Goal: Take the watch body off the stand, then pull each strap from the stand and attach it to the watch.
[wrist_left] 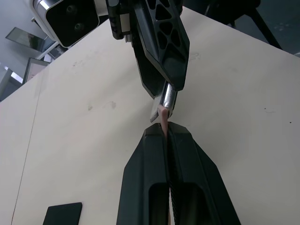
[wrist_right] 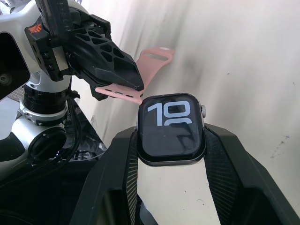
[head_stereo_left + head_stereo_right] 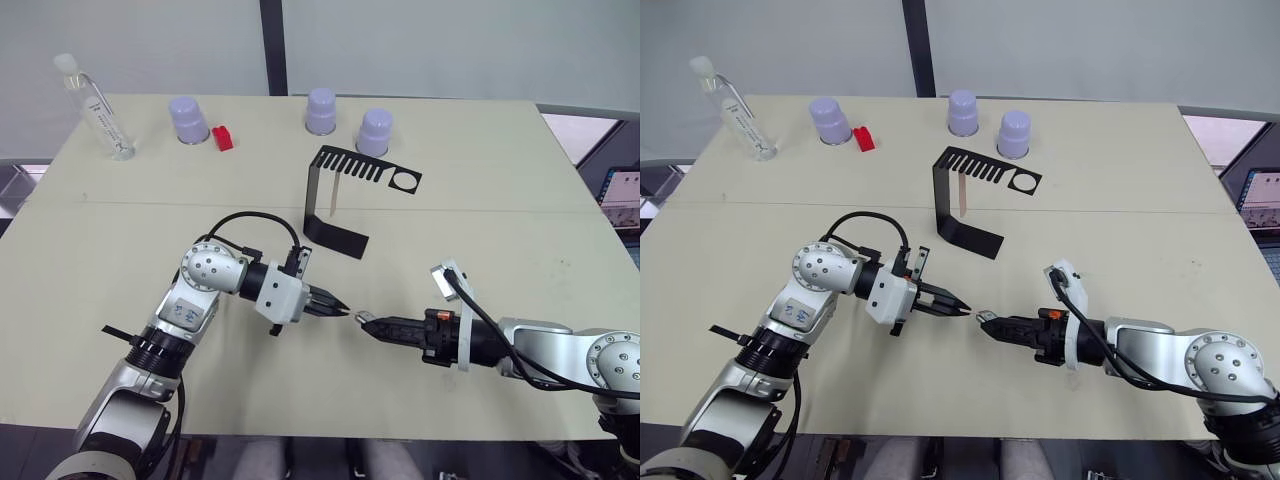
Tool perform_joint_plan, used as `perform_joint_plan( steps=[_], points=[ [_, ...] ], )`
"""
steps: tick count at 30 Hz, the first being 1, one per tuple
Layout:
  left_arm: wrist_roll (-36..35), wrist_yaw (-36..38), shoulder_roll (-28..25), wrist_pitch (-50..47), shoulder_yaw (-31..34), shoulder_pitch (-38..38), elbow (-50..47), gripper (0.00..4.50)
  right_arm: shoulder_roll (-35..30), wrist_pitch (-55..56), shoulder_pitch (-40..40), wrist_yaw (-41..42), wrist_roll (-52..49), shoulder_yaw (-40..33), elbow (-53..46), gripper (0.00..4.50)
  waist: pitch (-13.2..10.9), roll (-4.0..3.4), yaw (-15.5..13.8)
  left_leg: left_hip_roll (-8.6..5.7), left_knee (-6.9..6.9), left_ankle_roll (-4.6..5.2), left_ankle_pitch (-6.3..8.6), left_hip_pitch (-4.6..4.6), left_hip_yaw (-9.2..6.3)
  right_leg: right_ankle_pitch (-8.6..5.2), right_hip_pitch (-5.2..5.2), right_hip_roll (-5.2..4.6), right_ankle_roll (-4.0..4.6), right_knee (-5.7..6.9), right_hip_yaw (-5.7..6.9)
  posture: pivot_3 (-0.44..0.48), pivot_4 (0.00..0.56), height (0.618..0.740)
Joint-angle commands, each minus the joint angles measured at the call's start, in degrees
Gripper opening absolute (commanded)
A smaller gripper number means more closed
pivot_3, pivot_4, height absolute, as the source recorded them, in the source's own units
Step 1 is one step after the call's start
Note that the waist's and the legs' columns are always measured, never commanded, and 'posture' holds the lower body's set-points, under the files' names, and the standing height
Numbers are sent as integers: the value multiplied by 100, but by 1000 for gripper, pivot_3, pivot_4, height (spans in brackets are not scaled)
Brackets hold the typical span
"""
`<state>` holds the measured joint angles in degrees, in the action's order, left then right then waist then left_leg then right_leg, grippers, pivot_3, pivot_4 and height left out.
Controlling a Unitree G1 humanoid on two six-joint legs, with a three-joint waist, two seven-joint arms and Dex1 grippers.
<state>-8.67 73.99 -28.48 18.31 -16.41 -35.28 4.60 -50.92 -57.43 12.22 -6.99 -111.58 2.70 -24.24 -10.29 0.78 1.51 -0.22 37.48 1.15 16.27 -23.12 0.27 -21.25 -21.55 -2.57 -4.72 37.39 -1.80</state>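
Watch body (image 2: 171,129), glossy rounded square reading "10", clamped in right fingers (image 2: 216,154). Left fingers (image 1: 154,159) pinch perforated pink strap (image 2: 123,93), meeting watch edge above tabletop (image 3: 480,200). Second strap (image 3: 331,196) hangs on black metal stand (image 3: 345,185).

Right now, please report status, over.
Right tool shut on watch body. Left tool shut on strap, meeting the watch. Other strap hangs on stand.
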Motion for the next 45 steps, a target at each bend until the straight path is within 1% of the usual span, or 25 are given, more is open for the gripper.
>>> perform_joint_plan(
  steps=[1, 14, 26, 45],
  points=[
    [58, -23, -54, 138, -35, -36, -92, 0, 23, 56, 12, 132, -142, -189, -74, 1491, 0, 0, -1, 0, 0, 0, 0, 0, 0, 0, 0, 0, 0, 0, 0, 0, 150, 740],
    [62, -7, -74, 205, -82, -82, 11, 0, 45, 112, 15, 32, -142, -276, -97, 1491, 0, 0, 0, 0, 0, 0, 0, 0, 0, 0, 0, 0, 0, 0, 0, 0, 150, 740],
    [52, -63, -22, 44, -58, -131, 7, 0, -219, 112, -186, -25, -142, -335, -203, 1491, 0, 0, 0, 0, 0, 0, 0, -1, 0, 0, 0, -1, 0, 0, 0, 0, 150, 740],
    [102, -68, 58, 29, -72, -177, 107, 0, -224, 205, -145, -18, -142, -268, -277, 1491, 0, 0, -1, 0, 0, 0, 0, -1, 0, 0, 0, -1, 0, 0, 0, 0, 150, 740]
  ],
)
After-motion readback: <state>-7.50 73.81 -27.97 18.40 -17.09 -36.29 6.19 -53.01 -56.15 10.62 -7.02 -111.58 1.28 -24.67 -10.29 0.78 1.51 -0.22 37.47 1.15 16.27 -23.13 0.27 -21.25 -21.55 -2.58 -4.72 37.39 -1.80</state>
